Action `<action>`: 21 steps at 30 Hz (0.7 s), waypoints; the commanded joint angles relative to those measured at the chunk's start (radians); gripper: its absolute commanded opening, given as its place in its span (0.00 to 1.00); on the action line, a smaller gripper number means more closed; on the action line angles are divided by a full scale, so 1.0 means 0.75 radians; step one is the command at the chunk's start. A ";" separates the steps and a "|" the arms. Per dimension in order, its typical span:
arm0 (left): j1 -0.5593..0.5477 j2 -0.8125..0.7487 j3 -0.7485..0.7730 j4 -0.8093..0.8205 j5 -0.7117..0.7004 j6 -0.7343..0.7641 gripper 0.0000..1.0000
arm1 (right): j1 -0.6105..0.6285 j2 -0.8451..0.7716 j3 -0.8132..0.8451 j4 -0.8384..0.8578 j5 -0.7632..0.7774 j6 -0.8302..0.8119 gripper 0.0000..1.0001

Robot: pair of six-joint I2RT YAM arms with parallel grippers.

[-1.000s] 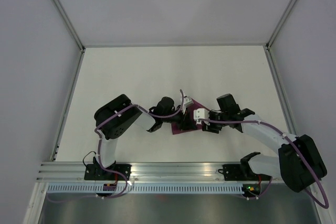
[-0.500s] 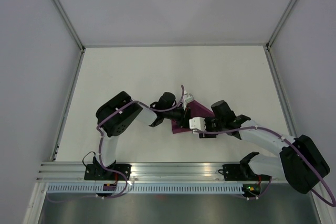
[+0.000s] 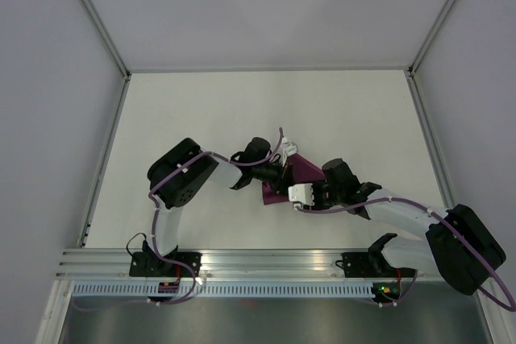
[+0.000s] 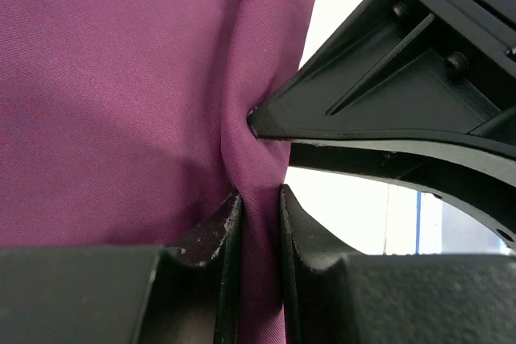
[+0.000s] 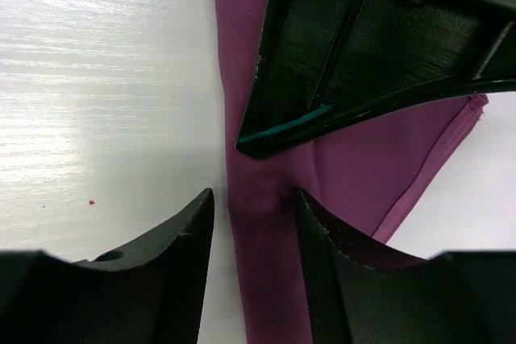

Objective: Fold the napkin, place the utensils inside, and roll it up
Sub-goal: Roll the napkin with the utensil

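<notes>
- The napkin (image 3: 303,169) lies on the white table (image 3: 201,110), a dark purple cloth gathered into a small, uneven folded shape.
- Seen from above, both arms meet over the napkin. The left arm (image 3: 230,168) reaches it from its left side, and the right arm (image 3: 399,211) reaches it from its right and near side.
- The left gripper (image 4: 258,227) is pinched on the napkin. In the left wrist view its two black fingers (image 4: 216,239) squeeze a raised ridge of the cloth between them, and the fabric puckers into a crease at the pinch.
- Just beyond that pinch, the pointed tip of one of the right gripper's fingers (image 4: 266,114) touches the same ridge of the napkin.
- The right gripper (image 5: 254,215) is spread, one finger on each side of a narrow folded strip of the napkin. A sliver of table shows between its left finger (image 5: 181,239) and the cloth edge. The other finger sits over the purple fabric.
- In the right wrist view a finger of the left gripper (image 5: 363,46) lies over the napkin, its tip pressing into the strip just ahead of the right gripper's spread fingers.
- A hemmed edge of the napkin (image 5: 439,163) runs off to the right of the strip, flat on the table.
</notes>
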 commanded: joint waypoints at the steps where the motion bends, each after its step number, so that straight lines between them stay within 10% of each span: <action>1: 0.005 0.115 -0.074 -0.401 -0.063 0.087 0.02 | 0.008 0.011 -0.051 0.035 0.108 -0.023 0.52; 13: 0.023 0.135 -0.062 -0.427 -0.037 0.099 0.02 | 0.010 0.044 0.016 -0.082 0.095 -0.087 0.55; 21: 0.030 0.109 -0.068 -0.405 -0.043 0.097 0.09 | 0.010 0.175 0.084 -0.166 0.087 -0.081 0.29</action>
